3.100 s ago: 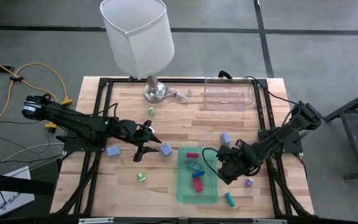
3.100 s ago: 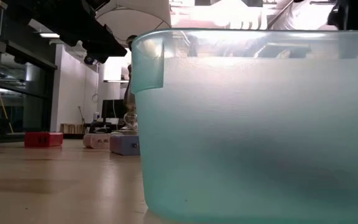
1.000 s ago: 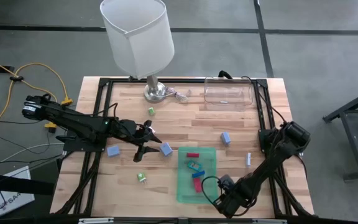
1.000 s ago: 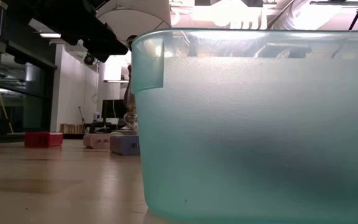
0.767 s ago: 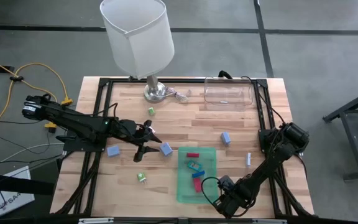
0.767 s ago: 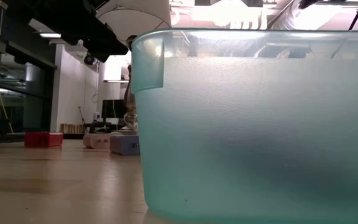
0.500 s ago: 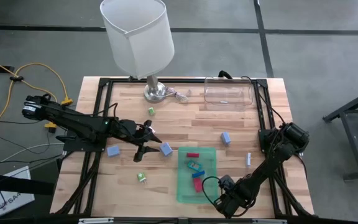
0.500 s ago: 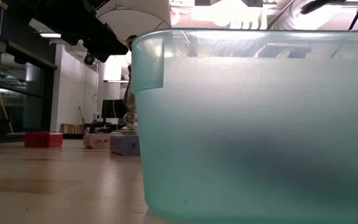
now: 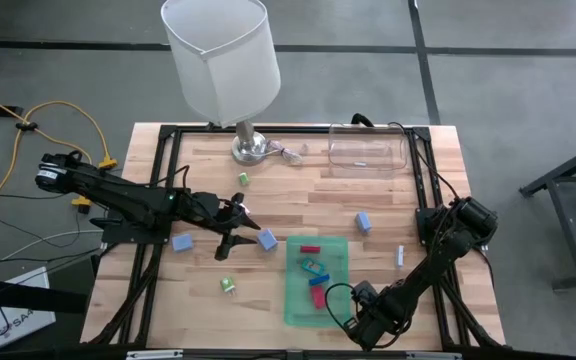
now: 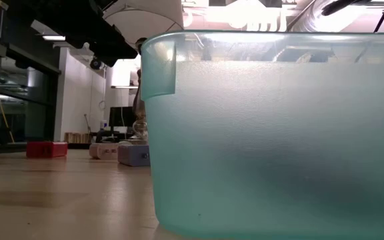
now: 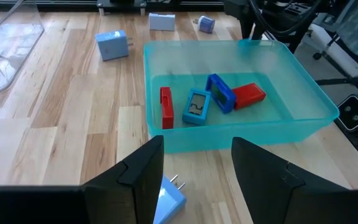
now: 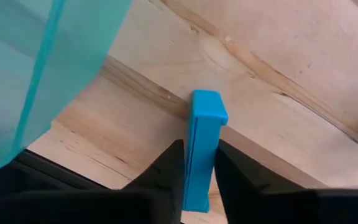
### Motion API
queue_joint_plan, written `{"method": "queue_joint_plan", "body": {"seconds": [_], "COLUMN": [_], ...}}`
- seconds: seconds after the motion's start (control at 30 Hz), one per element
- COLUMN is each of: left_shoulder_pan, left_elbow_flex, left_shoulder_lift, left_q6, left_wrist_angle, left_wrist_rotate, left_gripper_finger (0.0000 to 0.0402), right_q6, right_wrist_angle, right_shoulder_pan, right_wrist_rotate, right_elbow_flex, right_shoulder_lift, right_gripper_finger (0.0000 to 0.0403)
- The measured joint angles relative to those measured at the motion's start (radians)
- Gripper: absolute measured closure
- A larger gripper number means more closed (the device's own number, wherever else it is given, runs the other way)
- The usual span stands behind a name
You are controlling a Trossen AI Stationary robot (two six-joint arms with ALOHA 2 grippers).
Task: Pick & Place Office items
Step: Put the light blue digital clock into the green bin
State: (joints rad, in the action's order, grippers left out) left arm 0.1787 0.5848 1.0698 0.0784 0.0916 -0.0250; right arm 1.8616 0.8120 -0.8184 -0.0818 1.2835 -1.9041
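My right gripper (image 12: 199, 182) stands by the table's near edge, right of the green tray (image 9: 296, 300), shut on a teal-blue stick (image 12: 201, 140); in the high view the gripper (image 9: 361, 326) hides it. The tray (image 11: 303, 93) holds red and blue pieces (image 11: 197, 104). My left gripper (image 9: 230, 243) hovers open left of the tray, beside a blue plug block (image 9: 267, 240), with nothing between its fingers (image 11: 143, 177). Other items lie flat on the wood: a blue block (image 9: 182, 243), another (image 9: 363, 222), green pieces (image 9: 228, 285). My right gripper pinches the teal-blue stick by its two long sides (image 12: 199, 163) between its two fingers, which come from above, pointing down, and lie across it. The stick's far end (image 12: 209, 106) juts out past the fingertips over the wood. Whether it is off the table I cannot tell.
A lamp with a white shade (image 9: 223, 60) stands at the far edge, a clear container (image 9: 368, 150) at the far right. A white stick (image 9: 400, 256) lies right of the tray. In the low view the tray's wall (image 10: 279, 133) blocks most of the table.
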Motion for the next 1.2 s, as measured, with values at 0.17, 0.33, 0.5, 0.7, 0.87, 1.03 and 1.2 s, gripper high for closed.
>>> {"method": "queue_joint_plan", "body": {"seconds": [0.17, 0.33, 0.5, 0.7, 0.87, 1.03, 1.2], "left_shoulder_pan": [0.000, 0.000, 0.000, 0.000, 0.000, 0.000, 0.000], "left_elbow_flex": [0.000, 0.000, 0.000, 0.000, 0.000, 0.000, 0.000], "left_shoulder_lift": [0.000, 0.000, 0.000, 0.000, 0.000, 0.000, 0.000], "left_q6": [0.000, 0.000, 0.000, 0.000, 0.000, 0.000, 0.000], "left_wrist_angle": [0.000, 0.000, 0.000, 0.000, 0.003, 0.004, 0.006], "left_wrist_rotate": [0.000, 0.000, 0.000, -0.001, -0.001, -0.001, -0.001], "left_gripper_finger": [0.0218, 0.0218, 0.0218, 0.0218, 0.0218, 0.0218, 0.0218], "right_q6": [-0.013, -0.033, -0.050, -0.118, -0.248, -0.427, -0.651], "right_wrist_angle": [0.000, 0.023, 0.111, 0.187, 0.184, 0.136, 0.026], "right_shoulder_pan": [0.000, 0.000, 0.000, 0.023, 0.080, 0.164, 0.267], "right_wrist_rotate": [0.002, 0.007, 0.028, 0.101, 0.217, 0.290, 0.290], "right_elbow_flex": [0.000, 0.000, 0.000, 0.000, 0.000, 0.000, 0.000], "right_shoulder_lift": [0.000, 0.007, 0.054, 0.147, 0.243, 0.312, 0.319], "right_gripper_finger": [0.0357, 0.0355, 0.0357, 0.0356, 0.0357, 0.0357, 0.0357]}}
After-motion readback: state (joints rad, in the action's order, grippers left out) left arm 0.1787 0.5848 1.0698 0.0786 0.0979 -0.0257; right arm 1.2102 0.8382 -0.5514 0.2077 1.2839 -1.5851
